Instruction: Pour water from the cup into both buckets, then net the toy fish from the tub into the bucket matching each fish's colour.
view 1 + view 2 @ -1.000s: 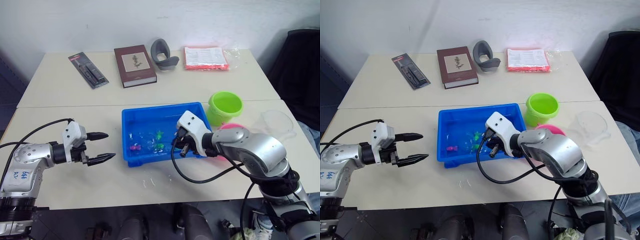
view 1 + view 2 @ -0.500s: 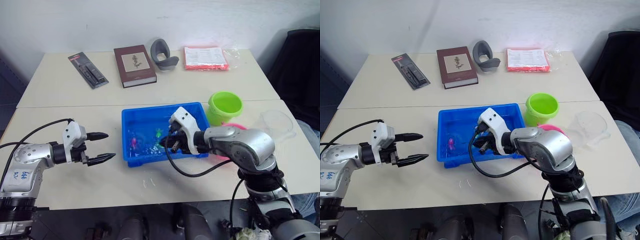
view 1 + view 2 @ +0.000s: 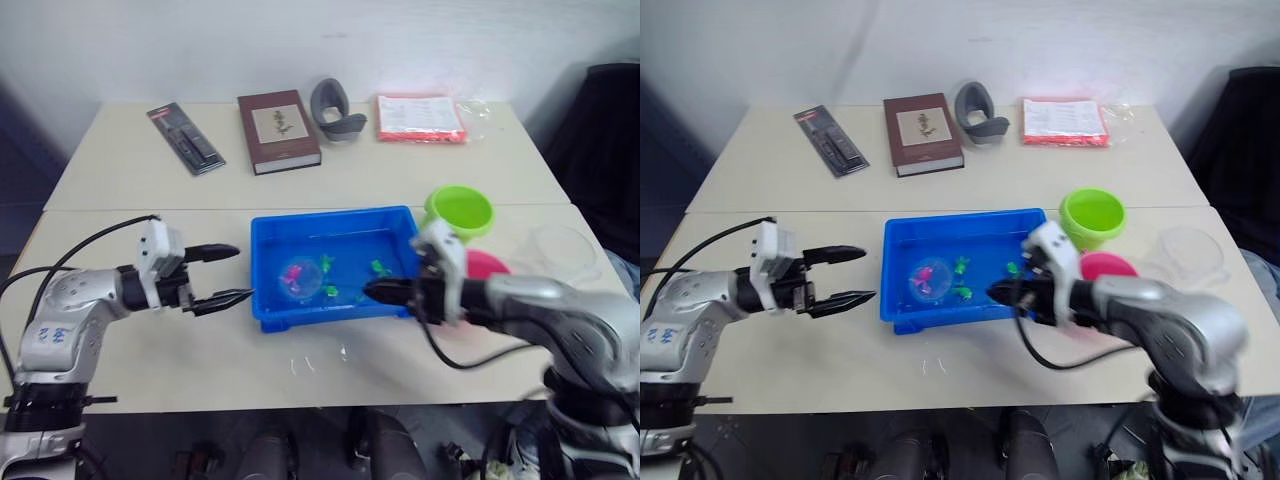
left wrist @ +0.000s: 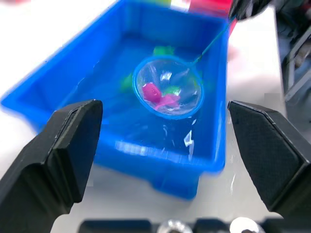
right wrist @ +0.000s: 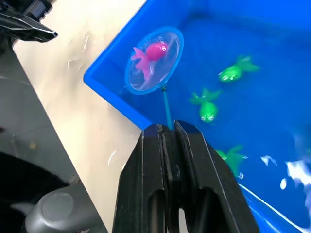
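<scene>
Right pincer (image 5: 167,130) is clamped on the thin stick of the blue-rimmed round hoop net (image 5: 154,59), which holds a pink toy fish (image 5: 153,52) over the shallow bright blue plastic tub (image 3: 268,309), near its left wall. Left pincer (image 3: 232,274), fingers spread apart, hovers over bare tabletop (image 3: 150,350) just outside that wall. Green toy fish (image 5: 235,72) lie in the tub's middle.

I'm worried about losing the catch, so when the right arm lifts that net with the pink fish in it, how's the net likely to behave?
The net has a thin handle, so it will probably flex and wobble. The right gripper pinches it at the far end, so any tilt swings the hoop. The pink fish lies in a shallow pouch, so it could slip out if tipped.
</scene>
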`<state>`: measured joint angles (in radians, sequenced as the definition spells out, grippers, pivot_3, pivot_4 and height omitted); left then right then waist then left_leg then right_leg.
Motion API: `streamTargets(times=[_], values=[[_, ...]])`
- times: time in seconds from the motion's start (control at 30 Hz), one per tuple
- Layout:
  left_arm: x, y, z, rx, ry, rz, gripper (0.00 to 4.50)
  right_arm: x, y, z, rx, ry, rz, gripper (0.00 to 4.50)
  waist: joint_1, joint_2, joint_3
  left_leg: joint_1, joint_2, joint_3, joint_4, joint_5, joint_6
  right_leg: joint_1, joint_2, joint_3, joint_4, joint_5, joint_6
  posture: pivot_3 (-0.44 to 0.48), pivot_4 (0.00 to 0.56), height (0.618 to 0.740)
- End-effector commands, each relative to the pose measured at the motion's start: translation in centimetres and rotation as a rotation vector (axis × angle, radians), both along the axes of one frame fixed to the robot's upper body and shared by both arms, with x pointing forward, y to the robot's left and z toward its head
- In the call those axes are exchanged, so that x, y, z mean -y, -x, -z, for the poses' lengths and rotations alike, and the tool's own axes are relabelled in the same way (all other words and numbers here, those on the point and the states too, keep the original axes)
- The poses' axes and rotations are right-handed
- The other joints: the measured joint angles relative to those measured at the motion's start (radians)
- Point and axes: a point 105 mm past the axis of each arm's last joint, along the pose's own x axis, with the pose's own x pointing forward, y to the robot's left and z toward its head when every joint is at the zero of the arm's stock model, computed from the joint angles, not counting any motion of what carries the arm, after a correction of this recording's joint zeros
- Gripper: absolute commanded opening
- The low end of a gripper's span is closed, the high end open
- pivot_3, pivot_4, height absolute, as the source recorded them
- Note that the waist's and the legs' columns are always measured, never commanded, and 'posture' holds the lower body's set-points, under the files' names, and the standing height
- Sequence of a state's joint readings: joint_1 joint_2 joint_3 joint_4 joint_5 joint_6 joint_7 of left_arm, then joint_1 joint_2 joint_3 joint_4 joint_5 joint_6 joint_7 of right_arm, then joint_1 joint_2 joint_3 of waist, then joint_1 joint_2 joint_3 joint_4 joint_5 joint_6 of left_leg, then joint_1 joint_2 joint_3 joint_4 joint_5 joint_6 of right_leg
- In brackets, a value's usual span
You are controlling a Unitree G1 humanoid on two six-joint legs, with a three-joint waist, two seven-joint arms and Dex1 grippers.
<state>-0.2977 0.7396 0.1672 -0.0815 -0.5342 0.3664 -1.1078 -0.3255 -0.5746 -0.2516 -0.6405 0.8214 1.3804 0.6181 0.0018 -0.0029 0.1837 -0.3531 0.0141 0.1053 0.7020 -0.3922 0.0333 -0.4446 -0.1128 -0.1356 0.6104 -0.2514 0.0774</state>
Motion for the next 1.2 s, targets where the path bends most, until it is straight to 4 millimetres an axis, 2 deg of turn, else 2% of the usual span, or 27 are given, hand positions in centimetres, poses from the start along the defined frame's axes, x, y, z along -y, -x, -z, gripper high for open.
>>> streamTargets(times=[0.03, 0.2, 0.43, 0.57, 0.7, 0.8, 0.93, 1.1, 1.2], values=[[1.2, 0.4, -0.9, 0.023, 0.020, 0.068, 4.44, 1.4, 1.6, -1.6, 0.106, -0.035, 0.019, 0.00, 0.000, 0.000, 0.000, 0.000, 0.000, 0.001, 0.000, 0.000, 0.000, 0.000, 0.000, 0.000, 0.000, 0.000, 0.000, 0.000, 0.150, 0.740], [2.6, -0.3, -1.3, 0.021, 0.037, 0.143, 4.44, 3.6, 3.2, -2.8, 0.170, -0.126, 0.144, 0.00, -0.001, 0.000, 0.000, 0.002, 0.000, 0.003, 0.000, 0.001, 0.000, 0.000, 0.001, 0.000, 0.002, 0.000, 0.001, 0.000, 0.150, 0.740], [6.0, -1.5, -1.7, 0.042, 0.056, 0.267, 4.44, 7.2, 5.7, -4.0, 0.218, -0.159, 0.369, 0.00, 0.019, 0.000, 0.000, 0.002, -0.002, 0.003, 0.001, 0.001, 0.001, 0.001, 0.002, 0.000, 0.002, 0.001, 0.002, 0.000, 0.150, 0.740], [7.7, -1.6, -1.5, 0.046, 0.065, 0.340, 4.44, 9.5, 7.4, -4.7, 0.240, -0.125, 0.525, 0.00, 0.024, -0.001, -0.001, 0.002, -0.002, 0.004, 0.001, 0.002, 0.002, 0.001, 0.001, 0.001, 0.001, 0.002, 0.003, 0.000, 0.150, 0.740], [8.9, -2.1, -1.4, 0.052, 0.083, 0.380, 4.44, 11.1, 9.0, -4.5, 0.235, -0.082, 0.648, 0.00, 0.026, -0.001, -0.001, 0.003, -0.002, 0.003, 0.001, 0.002, 0.002, 0.002, 0.002, 0.002, 0.001, 0.002, 0.003, 0.000, 0.150, 0.740], [9.6, -2.3, -1.1, 0.050, 0.088, 0.399, 4.44, 12.5, 9.7, -3.6, 0.248, 0.016, 0.735, 0.00, 0.025, -0.002, -0.002, 0.003, -0.002, 0.003, 0.001, 0.002, 0.002, 0.002, 0.001, 0.004, 0.000, 0.002, 0.003, 0.000, 0.150, 0.740], [10.0, -2.3, -0.8, 0.049, 0.084, 0.419, 4.44, 13.7, 10.0, -2.8, 0.285, 0.056, 0.816, 0.00, 0.023, -0.002, -0.002, 0.003, -0.002, 0.003, 0.001, 0.002, 0.002, 0.002, 0.002, 0.006, 0.000, 0.002, 0.003, 0.000, 0.150, 0.740], [10.0, -2.5, -0.7, 0.050, 0.090, 0.411, 4.44, 15.6, 10.8, -1.1, 0.381, 0.358, 0.863, 0.00, 0.024, -0.002, -0.002, 0.002, -0.002, 0.003, 0.001, 0.002, 0.002, 0.002, 0.002, 0.007, 0.000, 0.002, 0.003, 0.000, 0.150, 0.740], [10.0, -2.6, -0.6, 0.049, 0.089, 0.406, 4.44, 15.7, 10.5, -0.9, 0.508, 0.521, 0.815, 0.00, 0.023, -0.002, -0.003, 0.003, -0.002, 0.003, 0.001, 0.002, 0.002, 0.002, 0.001, 0.006, 0.000, 0.002, 0.004, 0.000, 0.150, 0.740]])
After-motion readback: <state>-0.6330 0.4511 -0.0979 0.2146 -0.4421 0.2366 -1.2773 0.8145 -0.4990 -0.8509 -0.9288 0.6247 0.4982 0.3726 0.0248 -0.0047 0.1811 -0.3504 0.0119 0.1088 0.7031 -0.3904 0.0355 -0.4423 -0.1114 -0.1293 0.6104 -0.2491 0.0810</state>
